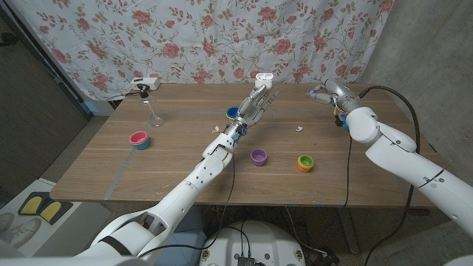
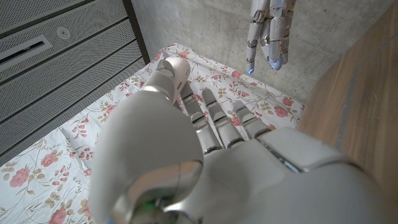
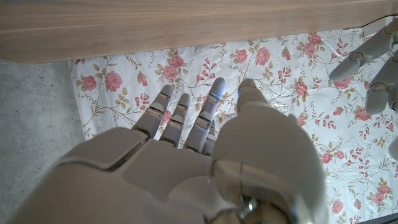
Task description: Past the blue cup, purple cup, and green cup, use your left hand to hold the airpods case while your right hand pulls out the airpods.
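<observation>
Fingers [image 1: 260,100] spread — L hand [image 1: 253,108] holding the airpods case

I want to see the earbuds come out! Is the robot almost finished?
Yes. The left hand has reached past the blue cup, fingers apart, holding the airpods case. The white airpods case is up off the table. The right hand waits nearby. The airpods are out, lying on the table.

The left hand [image 1: 253,105] is covering part of the blue cup [image 1: 232,113]. The AirPods case [image 1: 264,75] is showing too small to tell open from closed.
</observation>
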Controlling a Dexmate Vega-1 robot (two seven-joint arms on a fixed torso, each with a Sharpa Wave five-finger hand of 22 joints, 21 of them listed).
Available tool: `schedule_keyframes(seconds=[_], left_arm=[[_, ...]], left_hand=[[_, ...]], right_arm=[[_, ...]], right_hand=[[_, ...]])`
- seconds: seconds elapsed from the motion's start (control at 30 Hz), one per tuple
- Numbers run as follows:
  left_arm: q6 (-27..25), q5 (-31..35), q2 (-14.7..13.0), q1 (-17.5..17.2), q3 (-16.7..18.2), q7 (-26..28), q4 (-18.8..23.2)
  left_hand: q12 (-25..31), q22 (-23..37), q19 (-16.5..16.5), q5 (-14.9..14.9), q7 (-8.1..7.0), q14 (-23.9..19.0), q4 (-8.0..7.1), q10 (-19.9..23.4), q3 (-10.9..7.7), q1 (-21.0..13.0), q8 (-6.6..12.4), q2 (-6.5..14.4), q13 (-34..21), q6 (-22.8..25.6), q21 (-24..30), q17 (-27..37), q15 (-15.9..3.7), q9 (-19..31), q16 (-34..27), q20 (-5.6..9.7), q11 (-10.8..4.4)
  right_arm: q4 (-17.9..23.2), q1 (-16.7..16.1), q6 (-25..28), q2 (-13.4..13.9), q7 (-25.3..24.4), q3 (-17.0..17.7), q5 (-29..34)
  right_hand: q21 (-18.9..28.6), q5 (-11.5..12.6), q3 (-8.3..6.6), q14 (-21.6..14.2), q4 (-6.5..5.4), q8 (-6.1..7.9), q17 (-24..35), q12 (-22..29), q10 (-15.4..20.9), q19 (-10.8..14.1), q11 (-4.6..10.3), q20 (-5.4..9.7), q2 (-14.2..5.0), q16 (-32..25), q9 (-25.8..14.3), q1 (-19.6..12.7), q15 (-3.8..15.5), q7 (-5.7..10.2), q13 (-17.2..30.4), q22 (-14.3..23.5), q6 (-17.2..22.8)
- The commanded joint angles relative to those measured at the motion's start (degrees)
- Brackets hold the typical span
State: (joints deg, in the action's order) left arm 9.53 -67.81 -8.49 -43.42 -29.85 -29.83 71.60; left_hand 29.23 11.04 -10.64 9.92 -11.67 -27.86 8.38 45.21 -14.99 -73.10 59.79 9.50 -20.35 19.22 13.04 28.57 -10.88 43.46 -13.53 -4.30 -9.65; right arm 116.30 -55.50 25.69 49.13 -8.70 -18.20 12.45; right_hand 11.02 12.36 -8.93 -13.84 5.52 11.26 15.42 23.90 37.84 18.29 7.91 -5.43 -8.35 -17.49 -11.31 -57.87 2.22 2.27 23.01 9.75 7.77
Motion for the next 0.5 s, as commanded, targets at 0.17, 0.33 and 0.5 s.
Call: schedule_keyframes(seconds=[0.17, 0.33, 0.5], left_arm=[[-1.26, -0.97, 0.1, -0.49, 0.63, 0.64, -0.03], [-1.3, -1.21, 0.08, -0.57, 0.77, 0.24, -0.11], [-1.14, -1.07, 0.12, -0.62, 0.71, 0.29, -0.25]], left_hand=[[2.43, 0.12, 0.28, 0.37, -0.13, -2.24, -0.22, 2.97, -0.41, -0.04, 0.04, 0.53, -4.84, -0.12, 0.01, 0.15, -2.26, -0.12, 0.32, 0.04, -2.97], [2.37, 0.12, 0.22, 0.36, -0.13, -2.23, -0.25, 2.88, -0.42, -0.01, 0.04, 0.55, -4.81, -0.14, 0.04, 0.16, -2.19, -0.19, 0.35, 0.07, -2.97], [2.41, 0.13, 0.3, 0.39, -0.13, -2.16, -0.18, 2.85, -0.5, -0.12, 0.04, 0.56, -4.9, -0.18, 0.01, 0.18, -2.26, -0.29, 0.41, 0.07, -3.0]], right_arm=[[4.69, -3.24, -1.35, 2.64, -2.31, 3.45, -2.26], [5.71, -4.06, -2.2, 2.96, -2.91, 4.22, -2.79], [6.66, -4.87, -2.6, 3.11, -3.66, 5.09, -3.21]], right_hand=[[-0.05, 0.48, -0.48, 0.53, 0.0, 0.61, -0.14, -0.81, -0.17, -0.34, 0.14, 0.25, -0.5, -0.21, -0.11, 1.05, 3.28, 0.96, -0.26, 0.11, 0.33], [-0.02, 0.54, -0.62, 0.78, 0.07, 0.63, -0.27, -1.29, -0.29, -0.43, 0.25, 0.62, -0.66, -0.19, -0.09, 1.19, 3.5, 1.26, -0.52, 0.14, 0.41], [0.17, 0.55, -0.61, 0.63, -0.05, 0.63, -0.34, -1.69, -0.4, -0.04, 0.17, 0.95, -0.74, -0.34, -0.08, 1.59, 3.58, 1.26, -0.72, 0.17, 0.44]])
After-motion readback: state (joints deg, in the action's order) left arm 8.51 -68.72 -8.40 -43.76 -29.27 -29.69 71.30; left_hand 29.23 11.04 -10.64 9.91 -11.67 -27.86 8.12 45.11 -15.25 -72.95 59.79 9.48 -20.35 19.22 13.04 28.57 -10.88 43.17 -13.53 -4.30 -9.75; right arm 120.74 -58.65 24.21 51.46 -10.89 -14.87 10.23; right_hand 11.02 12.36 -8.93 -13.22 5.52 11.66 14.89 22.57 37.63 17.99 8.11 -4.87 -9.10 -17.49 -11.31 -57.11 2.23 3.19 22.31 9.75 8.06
